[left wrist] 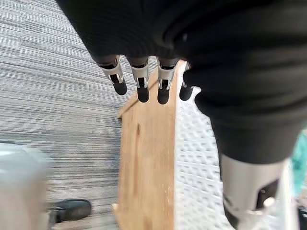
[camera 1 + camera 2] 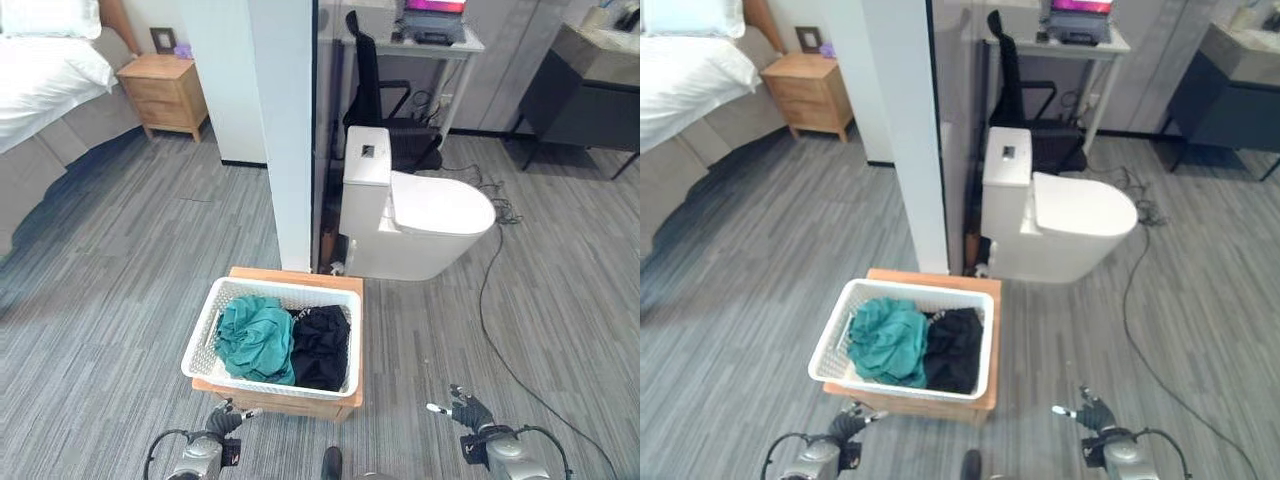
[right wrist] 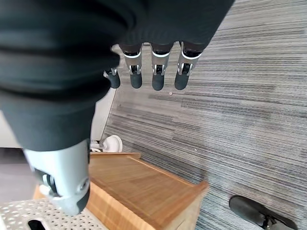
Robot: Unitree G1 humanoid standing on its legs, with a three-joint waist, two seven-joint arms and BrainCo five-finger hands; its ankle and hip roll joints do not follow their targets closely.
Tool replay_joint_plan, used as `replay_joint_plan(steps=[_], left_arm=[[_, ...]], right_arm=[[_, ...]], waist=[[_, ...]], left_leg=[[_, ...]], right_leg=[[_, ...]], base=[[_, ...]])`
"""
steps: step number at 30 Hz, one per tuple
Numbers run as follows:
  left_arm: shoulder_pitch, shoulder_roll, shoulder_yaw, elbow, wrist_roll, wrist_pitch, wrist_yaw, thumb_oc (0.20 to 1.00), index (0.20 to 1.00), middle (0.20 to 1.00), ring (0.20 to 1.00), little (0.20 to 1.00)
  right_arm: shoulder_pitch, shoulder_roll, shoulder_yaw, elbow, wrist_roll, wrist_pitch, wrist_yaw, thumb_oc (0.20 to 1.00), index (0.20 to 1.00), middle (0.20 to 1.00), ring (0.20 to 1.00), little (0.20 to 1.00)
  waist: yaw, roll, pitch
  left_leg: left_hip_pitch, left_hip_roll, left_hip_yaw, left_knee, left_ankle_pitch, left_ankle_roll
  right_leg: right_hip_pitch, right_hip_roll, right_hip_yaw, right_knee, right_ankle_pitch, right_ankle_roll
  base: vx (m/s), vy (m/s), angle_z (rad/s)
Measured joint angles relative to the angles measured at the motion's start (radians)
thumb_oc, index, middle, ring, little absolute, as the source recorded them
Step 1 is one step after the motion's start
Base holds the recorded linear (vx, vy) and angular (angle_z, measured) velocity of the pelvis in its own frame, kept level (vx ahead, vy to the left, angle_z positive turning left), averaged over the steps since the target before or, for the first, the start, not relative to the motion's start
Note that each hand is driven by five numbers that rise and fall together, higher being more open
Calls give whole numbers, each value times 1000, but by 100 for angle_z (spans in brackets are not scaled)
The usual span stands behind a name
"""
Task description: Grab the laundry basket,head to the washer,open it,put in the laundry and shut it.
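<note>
White laundry basket (image 2: 275, 345) sits on your low wooden table (image 2: 345, 285) at 12 o'clock, holding teal and black laundry (image 2: 285, 343). Left hand (image 2: 225, 418) and right hand (image 2: 467, 410) hover spread, empty.

Grey plank floor (image 2: 120, 290) — bed (image 2: 45, 70), nightstand (image 2: 165, 95), white toilet (image 2: 415, 215), perhaps a desk (image 2: 430, 45).

Silver-grey and rounded at the left arm (image 2: 195, 458) and right arm (image 2: 515, 458), each ending in a small dark hand: left hand (image 2: 228, 417), right hand (image 2: 465, 408). Up close, wrapped over back and wrist in a black ribbed cover (image 1: 230, 72), matte and softly folded. Beyond that, a row of slim silver fingers (image 3: 158, 72) with small recessed fittings and glossy dark rounded tips, plus a thicker silver-grey thumb (image 3: 62, 177) with a dark joint opening.
</note>
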Motion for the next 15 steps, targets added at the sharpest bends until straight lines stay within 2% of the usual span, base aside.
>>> replay_joint_plan(steps=[1,2,3,4,5,6,7,8,9,10,11,12,13,15], left_arm=[[0,2,0,-1,0,1,-1,1000,1000,1000,1000,1000],[-17,7,1,-3,-1,0,0,1000,1000,1000,1000,1000],[-37,17,1,-3,-1,0,1,1000,1000,1000,1000,1000],[-49,22,-2,-5,-1,0,3,1000,1000,1000,1000,1000],[-52,21,-3,-6,-1,-1,3,1000,1000,1000,1000,1000],[-54,18,-4,-5,-1,-1,3,1000,1000,1000,1000,1000],[-50,17,-3,-7,-2,-1,6,1000,1000,1000,1000,1000],[-36,18,-7,-10,-2,0,7,1000,1000,1000,1000,1000],[-27,18,-9,-13,-2,0,7,1000,1000,1000,1000,1000],[-9,20,-4,-11,-1,-1,8,1000,1000,1000,1000,1000],[7,16,-2,-8,-1,-1,6,1000,1000,1000,1000,1000],[19,6,-2,-8,-1,-2,7,1000,1000,1000,1000,1000],[18,16,-14,-16,-1,-3,5,1000,1000,1000,1000,1000],[16,49,-9,-31,0,-5,6,1000,1000,1000,1000,1000]], right_arm=[[1,-1,-1,-11,0,1,-2,1000,1000,1000,1000,1000],[18,-3,-3,-36,-1,1,-3,1000,1000,1000,1000,1000],[33,-1,-9,-56,-1,1,-3,1000,1000,1000,1000,1000],[47,4,-34,-71,-1,1,-8,1000,1000,1000,1000,1000],[49,2,-57,-76,-1,1,-22,1000,1000,1000,1000,1000],[46,-2,-81,-75,0,0,-30,1000,1000,1000,1000,1000],[43,-6,-95,-75,0,0,-39,1000,1000,1000,1000,1000],[29,-15,-98,-76,0,0,-46,1000,1000,1000,1000,1000],[27,-26,-97,-76,-1,0,-46,1000,1000,1000,1000,1000],[20,-41,-101,-72,-20,-2,-49,1000,1000,1000,1000,1000],[21,-45,-114,-71,-29,-6,-48,1000,1000,1000,1000,1000],[38,-58,-131,-71,-40,-8,-49,1000,1000,1000,1000,1000],[67,-56,-128,-74,-44,0,-60,1000,1000,1000,1000,1000],[77,-44,-127,-114,-60,0,-57,1000,1000,1000,1000,1000]], waist=[[-1,0,10],[-6,-3,25],[-13,-15,41],[-16,-18,51],[-16,-8,59],[-22,8,70],[-21,21,80],[-18,39,79],[-12,47,75],[-2,63,69],[-4,68,68],[-16,86,58],[-30,79,49],[-16,53,54]], left_leg=[[-32,13,20,-11,-5,12],[-59,44,57,-48,-12,27],[-70,111,152,-149,-9,78],[-54,148,188,-355,9,97],[-9,173,164,-624,38,104],[5,194,132,-744,74,79],[0,216,121,-771,104,79],[-12,225,81,-761,137,67],[-17,222,31,-743,149,61],[15,182,7,-688,150,68],[41,153,24,-686,149,88],[62,139,45,-695,153,123],[97,110,66,-720,167,136],[117,75,112,-735,153,162]], right_leg=[[9,-4,0,-7,-4,-5],[9,-14,-14,-9,-19,-17],[6,-26,-24,-15,-25,-12],[1,-31,-26,-13,-35,25],[-2,-33,-23,-9,-32,50],[0,-28,-22,-8,-31,66],[6,-27,-17,-8,-29,62],[12,-23,9,-8,-32,81],[12,-22,26,-8,-35,100],[18,-40,78,-6,-22,119],[30,-56,92,-6,-28,132],[39,-60,93,-2,-40,150],[36,-91,102,26,-50,165],[5,-130,147,77,-81,189]], base=[[170,112,16],[161,199,34],[166,258,52],[85,164,33],[84,146,14],[91,138,-14],[107,224,-35],[107,261,-54],[139,389,-110],[118,307,-103],[115,386,-84],[30,246,-13],[9,318,-17],[-53,174,-41]])
